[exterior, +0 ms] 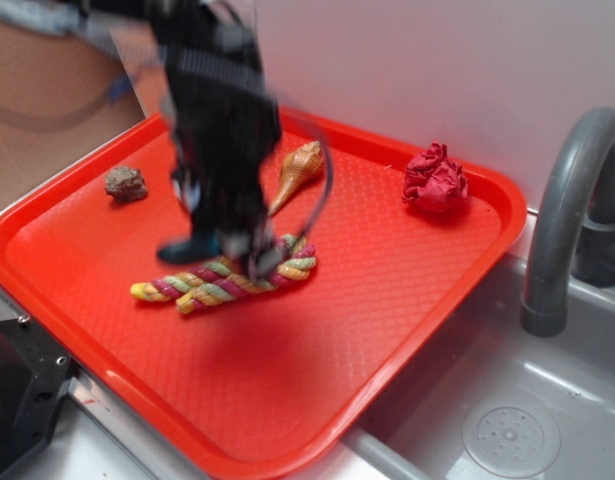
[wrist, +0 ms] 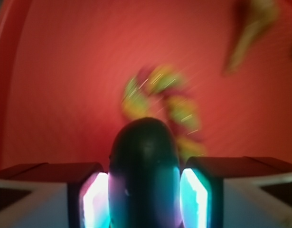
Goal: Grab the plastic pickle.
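The plastic pickle (wrist: pixel 144 166) is a smooth dark teal piece with a rounded end, filling the gap between the two glowing pads in the wrist view. In the exterior view its dark teal end (exterior: pixel 185 249) sticks out to the left below the blurred black arm. My gripper (exterior: pixel 227 250) is shut on it, just above the red tray (exterior: pixel 387 290), over the multicoloured braided rope (exterior: pixel 227 280). In the wrist view my gripper (wrist: pixel 145 199) has the rope (wrist: pixel 160 99) blurred on the tray beyond the pickle.
A tan conch shell (exterior: pixel 299 168) lies behind the arm, a grey-brown rock (exterior: pixel 126 183) at the tray's far left, a crumpled red cloth (exterior: pixel 434 180) at its far right. A grey faucet (exterior: pixel 567 220) and sink (exterior: pixel 507 420) lie right of the tray.
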Available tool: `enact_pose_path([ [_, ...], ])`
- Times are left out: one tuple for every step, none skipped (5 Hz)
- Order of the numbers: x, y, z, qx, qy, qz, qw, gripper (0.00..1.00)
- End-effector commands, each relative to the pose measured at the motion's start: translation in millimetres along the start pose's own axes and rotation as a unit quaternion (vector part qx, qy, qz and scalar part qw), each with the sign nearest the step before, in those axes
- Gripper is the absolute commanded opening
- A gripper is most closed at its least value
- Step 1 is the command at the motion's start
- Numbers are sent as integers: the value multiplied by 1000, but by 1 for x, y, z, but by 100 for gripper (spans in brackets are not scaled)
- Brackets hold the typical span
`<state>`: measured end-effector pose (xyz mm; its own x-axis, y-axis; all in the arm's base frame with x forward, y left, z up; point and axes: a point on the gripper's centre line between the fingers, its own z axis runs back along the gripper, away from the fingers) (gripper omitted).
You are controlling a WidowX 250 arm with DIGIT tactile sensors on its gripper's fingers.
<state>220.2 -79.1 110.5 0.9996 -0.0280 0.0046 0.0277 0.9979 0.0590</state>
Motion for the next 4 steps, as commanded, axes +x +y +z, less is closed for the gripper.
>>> enact_pose_path([
  [9,30,102,-18,-56,59,997,0],
  [4,26,145,-22,-73,46,996,0],
  [-3,20,159,-16,-92,49,994,0],
  [-20,14,161,18,-89,50,995,0],
])
